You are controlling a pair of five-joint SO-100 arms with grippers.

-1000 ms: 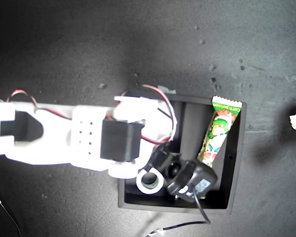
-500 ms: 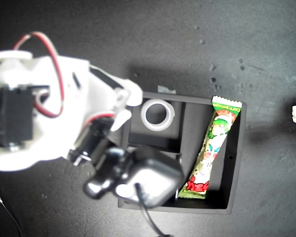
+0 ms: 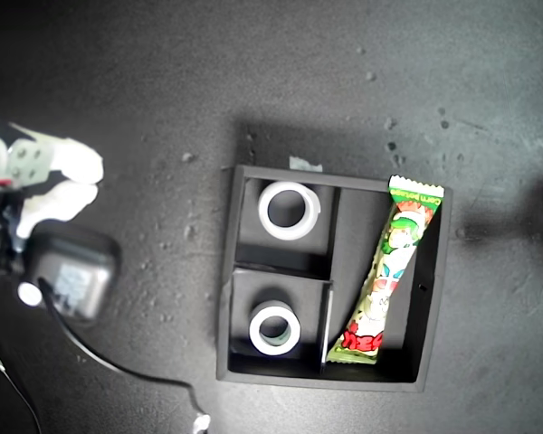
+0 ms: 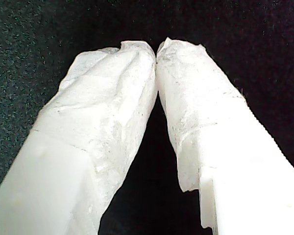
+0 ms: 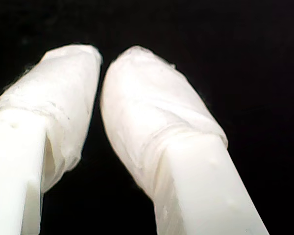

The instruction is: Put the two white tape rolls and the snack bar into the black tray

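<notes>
Your first claw (image 4: 157, 51) is pinched shut, its tape-wrapped tips touching with nothing between them and only dark desk behind; your second claw (image 5: 100, 61) has its padded tips drawn together too, a thin slit left between them, and it also carries nothing. Neither wrist view shows anything that ties a claw to an arm in the exterior view, so the white arm (image 3: 36, 172) at that view's left edge, with its black camera housing (image 3: 72, 276) and trailing cable, is best called simply an arm; it sits well apart from the black tray (image 3: 434, 298), which suggests it has pulled clear because there is nothing left to carry. A sliver of white at the exterior view's right edge may be the other arm, too little to tell. Each compartment of the tray holds one piece: the plain tape roll (image 3: 290, 210) lies flat in the small square nearer the exterior view's top, the roll with the greenish inner rim (image 3: 274, 329) lies flat in the small square below it, and the snack bar (image 3: 391, 271) rests in the long narrow compartment, slightly aslant with its red end against the divider. A small pale tape scrap (image 3: 305, 165) sits on the desk just beside the tray's upper wall. By this layout the task looks finished.
</notes>
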